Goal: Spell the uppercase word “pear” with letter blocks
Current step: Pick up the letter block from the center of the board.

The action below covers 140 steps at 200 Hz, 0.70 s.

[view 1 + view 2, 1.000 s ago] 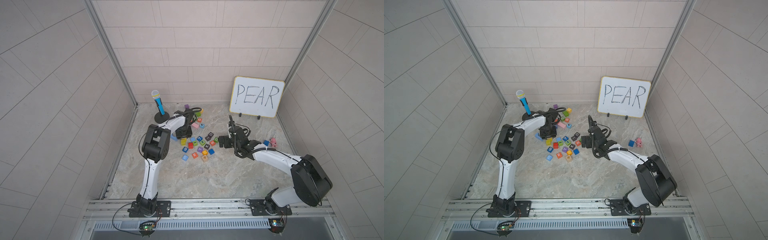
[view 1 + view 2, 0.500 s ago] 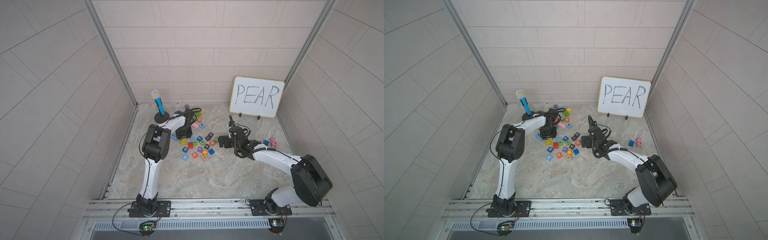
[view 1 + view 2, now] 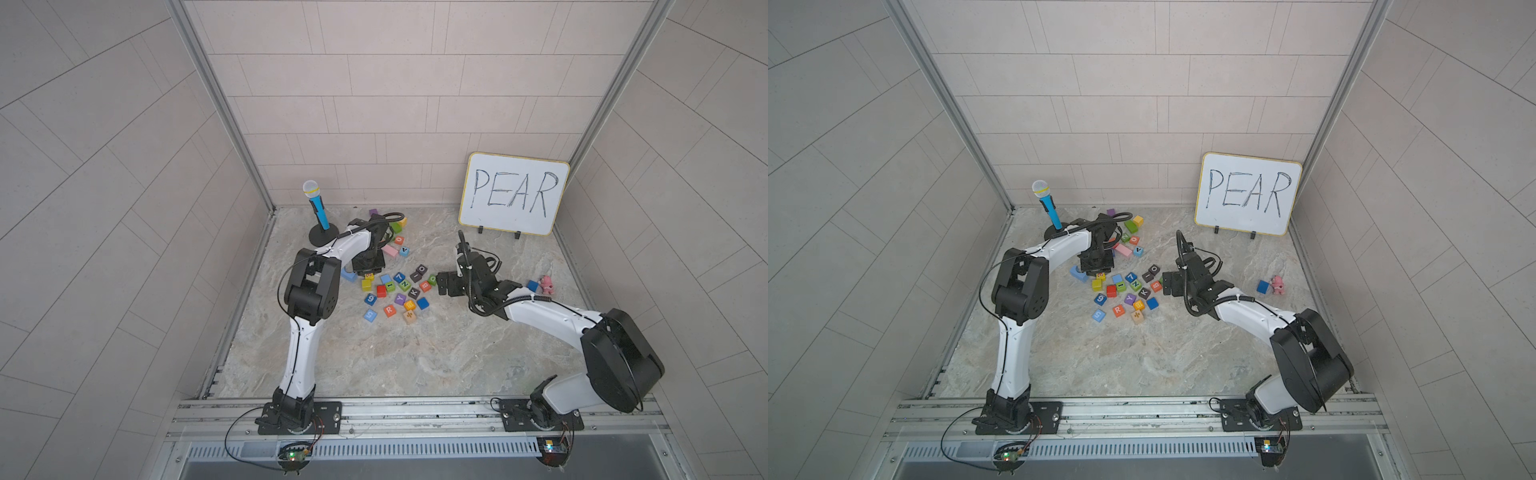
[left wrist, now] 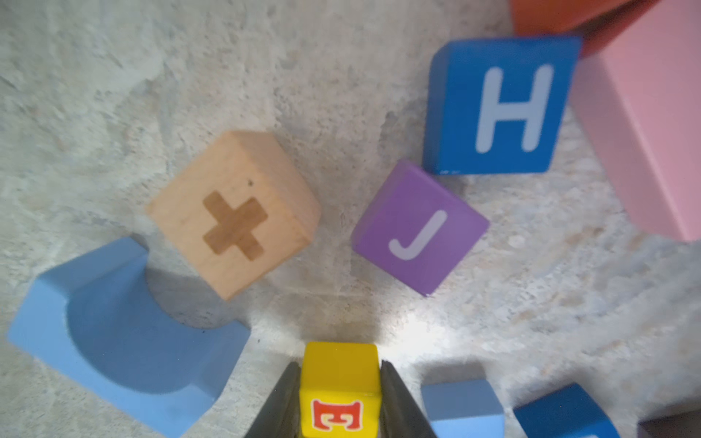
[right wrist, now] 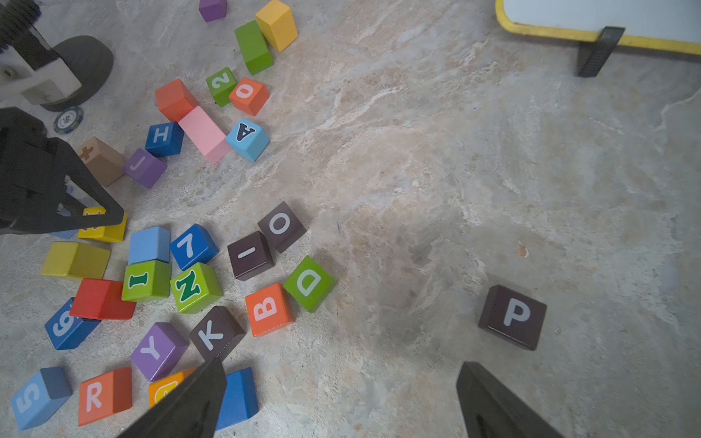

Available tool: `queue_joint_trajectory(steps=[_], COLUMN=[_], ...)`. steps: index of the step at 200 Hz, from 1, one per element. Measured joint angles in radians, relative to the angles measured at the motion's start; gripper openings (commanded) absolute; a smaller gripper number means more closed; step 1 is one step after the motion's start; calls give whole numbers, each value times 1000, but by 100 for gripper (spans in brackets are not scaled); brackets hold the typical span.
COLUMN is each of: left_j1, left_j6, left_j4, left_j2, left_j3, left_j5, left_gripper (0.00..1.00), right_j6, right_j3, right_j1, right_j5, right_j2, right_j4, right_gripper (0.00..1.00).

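My left gripper [image 4: 339, 366] is shut on the yellow E block [image 4: 339, 386], one dark finger on each side of it, at the left edge of the block pile [image 3: 369, 276]. The light blue A block [image 5: 247, 138] lies beside a pink bar toward the back. At the pile's near edge sits the orange-red R block [image 5: 99, 394], also seen in a top view [image 3: 389, 310]. The black P block [image 5: 513, 316] lies alone on the floor, right of the pile. My right gripper [image 5: 340, 366] hangs open over bare floor between the pile and the P block, holding nothing.
Several other letter, digit and plain blocks crowd the pile, among them a wooden plus cube [image 4: 235, 212], purple J [image 4: 417, 231], blue H [image 4: 500, 106] and a blue arch [image 4: 125, 333]. A whiteboard [image 3: 514, 193], a microphone stand [image 3: 318, 208] and a pink toy [image 3: 546, 284] stand around.
The left gripper's fingers have closed onto the yellow E block. The right arm has stayed where it was, open.
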<state>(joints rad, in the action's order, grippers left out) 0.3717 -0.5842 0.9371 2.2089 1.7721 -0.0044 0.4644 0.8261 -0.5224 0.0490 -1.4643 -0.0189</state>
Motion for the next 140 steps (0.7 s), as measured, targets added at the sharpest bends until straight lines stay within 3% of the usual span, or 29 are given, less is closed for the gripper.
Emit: queue_joint_trajectory(steps=[140], left_j1=[5], left_j6=[25], left_j4=[24], left_j2=[0], left_j3=[58], left_j5=[24], left_gripper=[31], right_j6=[4], right_j3=[0], right_j1=[10], right_j5=[-5], right_j2=[-11], right_j4=[0], right_gripper=[100])
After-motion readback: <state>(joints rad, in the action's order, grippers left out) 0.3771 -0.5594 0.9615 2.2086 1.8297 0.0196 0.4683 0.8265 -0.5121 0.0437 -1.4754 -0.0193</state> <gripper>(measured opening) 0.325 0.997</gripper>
